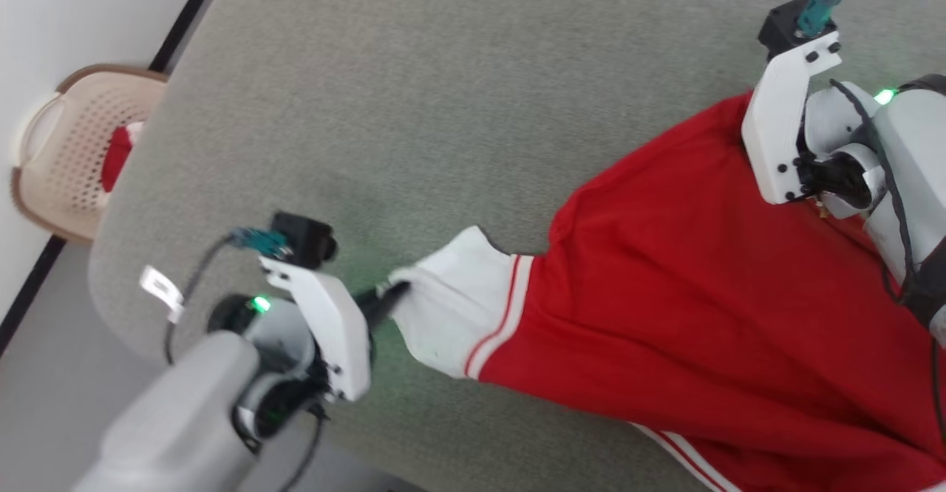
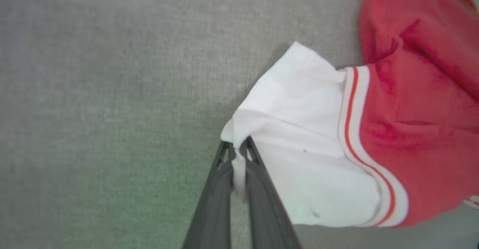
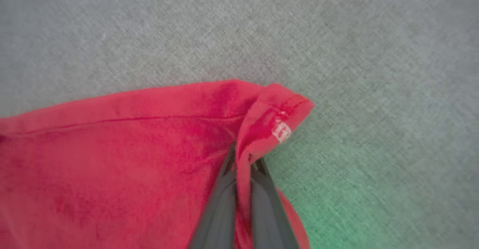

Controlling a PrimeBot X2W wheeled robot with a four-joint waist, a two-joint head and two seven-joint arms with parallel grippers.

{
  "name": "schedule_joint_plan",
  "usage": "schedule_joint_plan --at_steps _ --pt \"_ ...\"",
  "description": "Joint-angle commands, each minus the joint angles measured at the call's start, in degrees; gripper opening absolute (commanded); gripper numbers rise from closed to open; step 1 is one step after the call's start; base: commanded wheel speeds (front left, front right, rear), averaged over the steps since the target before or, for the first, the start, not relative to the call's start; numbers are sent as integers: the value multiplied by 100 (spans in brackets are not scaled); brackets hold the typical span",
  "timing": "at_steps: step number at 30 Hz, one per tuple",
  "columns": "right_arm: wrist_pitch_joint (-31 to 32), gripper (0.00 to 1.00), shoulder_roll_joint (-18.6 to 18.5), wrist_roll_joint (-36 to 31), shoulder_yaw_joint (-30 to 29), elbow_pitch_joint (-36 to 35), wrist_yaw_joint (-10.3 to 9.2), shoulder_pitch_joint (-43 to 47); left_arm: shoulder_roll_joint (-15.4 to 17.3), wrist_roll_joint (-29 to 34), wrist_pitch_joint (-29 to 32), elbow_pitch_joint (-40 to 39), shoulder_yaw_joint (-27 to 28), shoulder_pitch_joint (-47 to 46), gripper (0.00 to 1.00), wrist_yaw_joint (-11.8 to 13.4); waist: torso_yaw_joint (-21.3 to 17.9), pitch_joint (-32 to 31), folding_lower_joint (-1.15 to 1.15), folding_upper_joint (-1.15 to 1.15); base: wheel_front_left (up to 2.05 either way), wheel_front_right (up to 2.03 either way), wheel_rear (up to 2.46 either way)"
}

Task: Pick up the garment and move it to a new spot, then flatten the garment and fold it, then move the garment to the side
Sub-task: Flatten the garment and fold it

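1. Beige perforated plastic basket (image 1: pixel 74 145): on the pale floor (image 1: pixel 44 388) by the white wall, just off the worktop's rounded corner. It holds a small red-and-white cloth (image 1: pixel 118 156), not my item.
2. Left jaws: closed, pinching the tip of the white sleeve end (image 2: pixel 299 129). I judge this hold is for drawing the sleeve outward.
3. Bright red thin-fabric shirt with white-red-white striped trim (image 1: pixel 702 292): rumpled on the worktop, right of centre, spanning my two grips.
4. Right jaws: closed on a red hem corner beside a small white label (image 3: pixel 281 131). Opposing hold, probably for lifting or spreading.
5. Grey woven-fabric worktop (image 1: pixel 414 71): matte, tinged green by my wrist lights.
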Motion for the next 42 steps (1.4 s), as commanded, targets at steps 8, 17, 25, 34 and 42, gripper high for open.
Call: schedule_joint_plan --at_steps 8,17,25,34,42 --pt "-604 0 -547 467 313 -1096 -4 -89 851 242 447 -363 369 -838 0 290 -815 -336 0 0 0 0 0" --pt "-871 0 -1002 651 -106 -1986 -5 -209 1569 423 1176 -707 642 -1836 0 500 -1617 -666 0 0 0 0 0" --pt "-792 0 -924 609 -670 -2259 -5 -167 1630 591 1570 -458 674 -2688 0 416 -2000 -968 0 0 0 0 0" --pt "-1178 0 -460 -82 -1307 -1852 -5 -475 1098 1039 992 708 674 -3903 0 173 -2221 -1034 0 0 0 0 0" --pt "-2970 0 227 -1661 -1803 -692 -9 -1453 550 1883 -1233 1941 907 -5345 0 355 -2312 -776 0 0 0 0 0"
